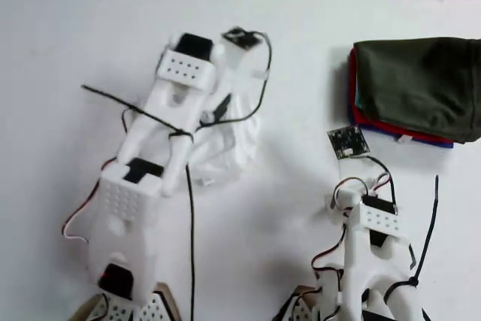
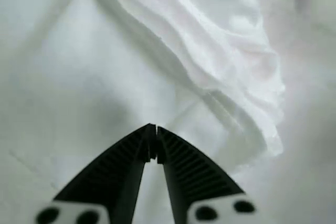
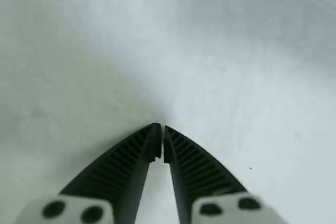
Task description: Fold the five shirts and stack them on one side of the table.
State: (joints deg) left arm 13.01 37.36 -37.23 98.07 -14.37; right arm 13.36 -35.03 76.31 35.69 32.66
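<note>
The white shirt lies crumpled near the middle of the desk, under the left tool, whose jaws are shut together with no cloth visibly pinched. The right tool is also closed, over bare desk. The folded stack is set by the right edge. If only one layer is caught, the bunched cloth could be dragged rather than spread.

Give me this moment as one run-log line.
left gripper shut at crumpled white shirt | right gripper shut over bare table | folded stack on table's right side
</note>
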